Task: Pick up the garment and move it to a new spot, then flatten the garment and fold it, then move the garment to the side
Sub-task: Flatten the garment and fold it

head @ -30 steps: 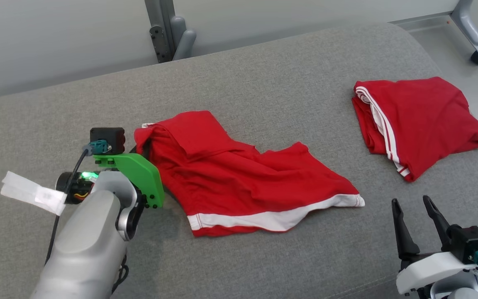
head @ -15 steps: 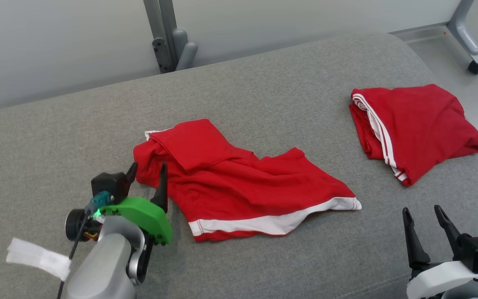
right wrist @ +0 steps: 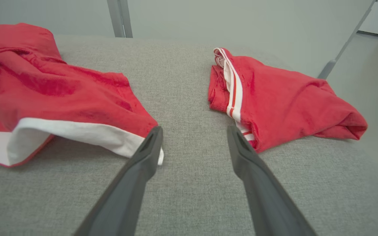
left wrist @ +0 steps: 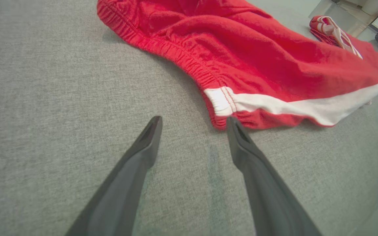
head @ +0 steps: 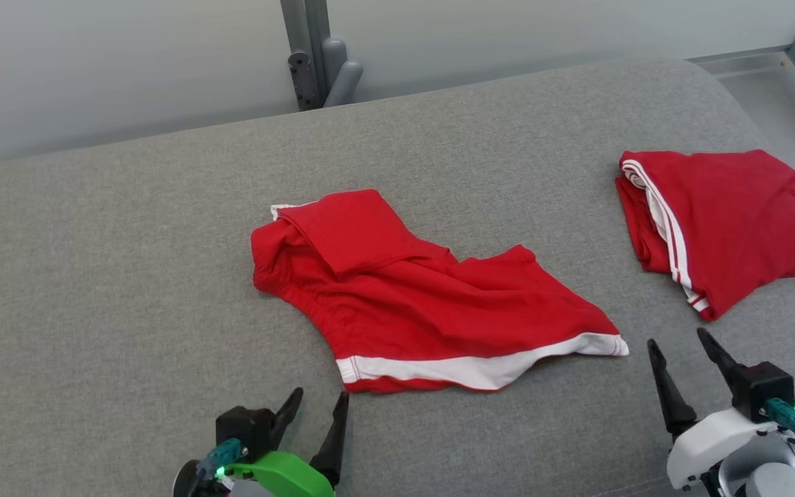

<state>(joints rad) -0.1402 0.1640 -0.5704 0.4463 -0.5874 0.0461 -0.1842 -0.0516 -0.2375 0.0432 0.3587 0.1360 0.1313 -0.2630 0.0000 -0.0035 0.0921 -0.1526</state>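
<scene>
Left claw (head: 321, 393), cut off below, has released the shorts (head: 425, 304) and backed away, spread wide. Right claw (head: 677, 337) spread, empty.

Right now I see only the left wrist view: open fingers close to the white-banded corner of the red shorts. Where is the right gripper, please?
Observer: The right gripper is open, beside the other white corner of the shorts.
Operator: Is the second garment folded?
Observer: Yes, it is folded and lies apart from the shorts, nearer the right end of the cushion.
Operator: What is behind the cushion?
Observer: A grey metal post stands there.
</scene>
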